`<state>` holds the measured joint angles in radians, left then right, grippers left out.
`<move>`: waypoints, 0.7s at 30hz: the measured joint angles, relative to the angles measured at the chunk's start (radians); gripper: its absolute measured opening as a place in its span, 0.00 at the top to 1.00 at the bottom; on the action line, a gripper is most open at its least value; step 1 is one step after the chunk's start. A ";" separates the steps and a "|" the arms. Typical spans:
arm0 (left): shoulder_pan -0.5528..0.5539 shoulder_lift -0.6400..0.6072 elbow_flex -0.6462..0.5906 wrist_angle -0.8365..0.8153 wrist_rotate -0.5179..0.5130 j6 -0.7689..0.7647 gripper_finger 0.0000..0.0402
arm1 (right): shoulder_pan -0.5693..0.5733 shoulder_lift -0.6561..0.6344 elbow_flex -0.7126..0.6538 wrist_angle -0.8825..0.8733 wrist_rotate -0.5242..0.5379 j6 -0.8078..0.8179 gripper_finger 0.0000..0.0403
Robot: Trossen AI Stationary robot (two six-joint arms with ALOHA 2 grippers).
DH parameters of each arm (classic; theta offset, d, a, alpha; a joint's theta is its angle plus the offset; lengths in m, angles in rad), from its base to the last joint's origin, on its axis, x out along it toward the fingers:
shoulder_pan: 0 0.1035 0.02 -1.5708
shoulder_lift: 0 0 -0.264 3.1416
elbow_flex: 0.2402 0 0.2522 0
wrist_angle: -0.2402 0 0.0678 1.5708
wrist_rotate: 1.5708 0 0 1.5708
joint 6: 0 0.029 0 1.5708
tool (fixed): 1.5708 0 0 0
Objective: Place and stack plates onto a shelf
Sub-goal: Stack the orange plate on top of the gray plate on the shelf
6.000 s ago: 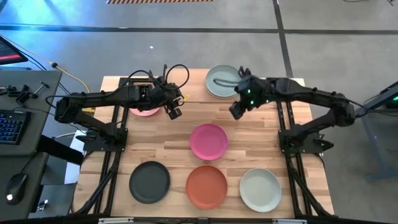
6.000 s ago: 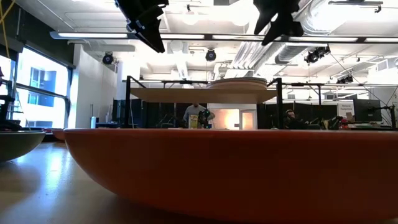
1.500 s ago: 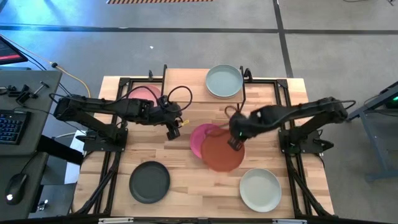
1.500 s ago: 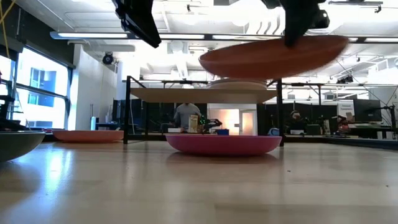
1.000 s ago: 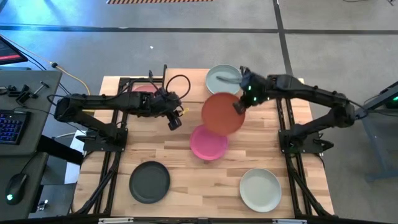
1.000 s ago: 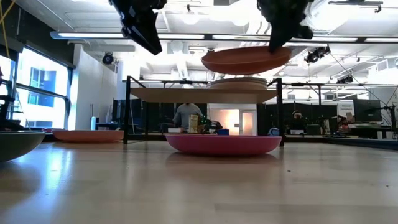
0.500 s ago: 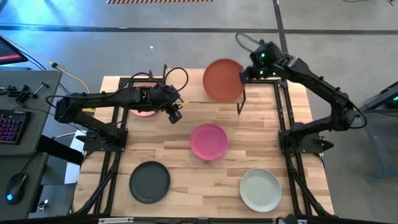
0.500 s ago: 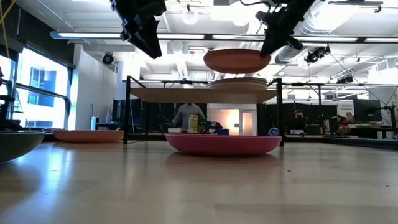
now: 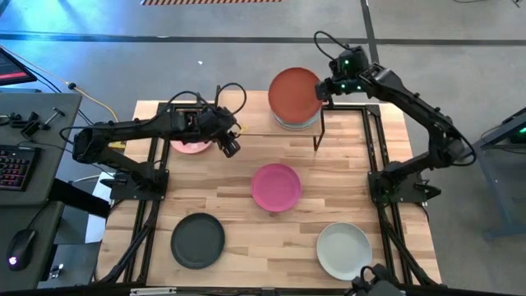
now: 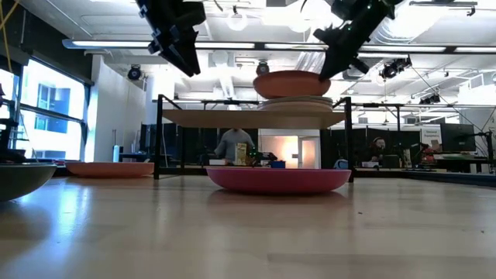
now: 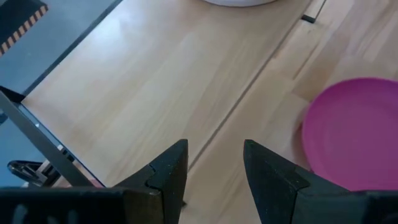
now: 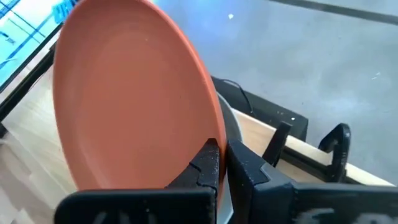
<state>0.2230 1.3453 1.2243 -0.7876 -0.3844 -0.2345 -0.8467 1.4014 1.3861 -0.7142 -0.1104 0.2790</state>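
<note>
I see the terracotta plate held over the far right part of the shelf, just above the small stack of plates already lying on the shelf top; in the low view its underside sits right over the stack, and I cannot tell whether it touches; my right gripper is clenched on the plate's rim, the two fingers pinching the edge on the side towards the table's right; the right arm reaches in from the far right corner of the table. The magenta plate lies in the middle of the table, apart from the shelf; the charcoal plate sits near the front left, the pale plate near the front right, and a pink plate lies beside the shelf's left end. My left gripper hangs above the table beside the shelf's left half, its fingers apart and holding nothing; a person stands in the room beyond.
</note>
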 joint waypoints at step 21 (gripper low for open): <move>0.025 0.000 0.000 0.000 0.000 -0.038 0.63 | -0.002 0.014 0.000 -0.055 0.050 -0.078 1.00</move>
<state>0.2485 1.3453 1.2243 -0.7879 -0.3843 -0.2724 -0.8490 1.4151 1.3861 -0.7689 -0.0606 0.2008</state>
